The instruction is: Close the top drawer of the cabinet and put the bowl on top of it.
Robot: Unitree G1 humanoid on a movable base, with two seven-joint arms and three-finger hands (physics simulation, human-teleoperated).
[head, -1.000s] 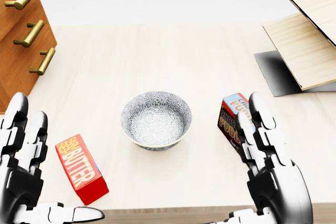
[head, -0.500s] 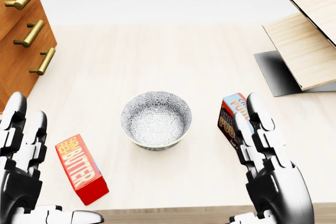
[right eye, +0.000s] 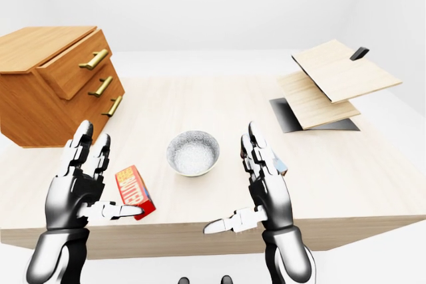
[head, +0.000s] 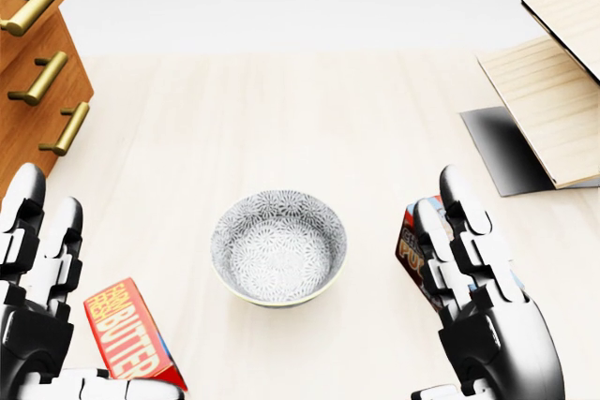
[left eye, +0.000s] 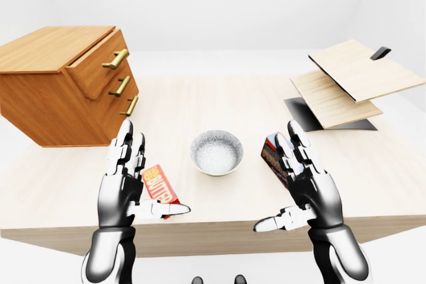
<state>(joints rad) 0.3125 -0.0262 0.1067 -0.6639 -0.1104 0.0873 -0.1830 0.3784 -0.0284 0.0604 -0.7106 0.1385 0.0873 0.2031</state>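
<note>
Closest to me, both hands are up over the table's [left eye: 219,101] bottom edge in the eye views. The left robot hand [left eye: 120,187] and the right robot hand [left eye: 309,187] each have their fingers spread and hold nothing. The red butter box [left eye: 160,184] lies by my left hand, and the dark chocolate pudding box [head: 412,239] stands just behind my right fingers.

Between the two hands, a little further up the table, sits the grey patterned ceramic bowl [left eye: 216,152], upright and clear of both boxes. Along the table's left edge stands the brown wooden cabinet [left eye: 53,91], whose top drawer [left eye: 100,66] juts out past the two below it. Pale wooden boards on a black stand [left eye: 346,78] occupy the far right corner.

I judge the drawer comes first. I'd swing the left hand over, lay the fingers flat on the drawer face beside its brass handle, and push straight along the slide so the cabinet doesn't skid.

Against the earlier head view, the whole picture has slid. The bowl and boxes sit lower and the cabinet is further left, so the camera moved, not the things.
</note>
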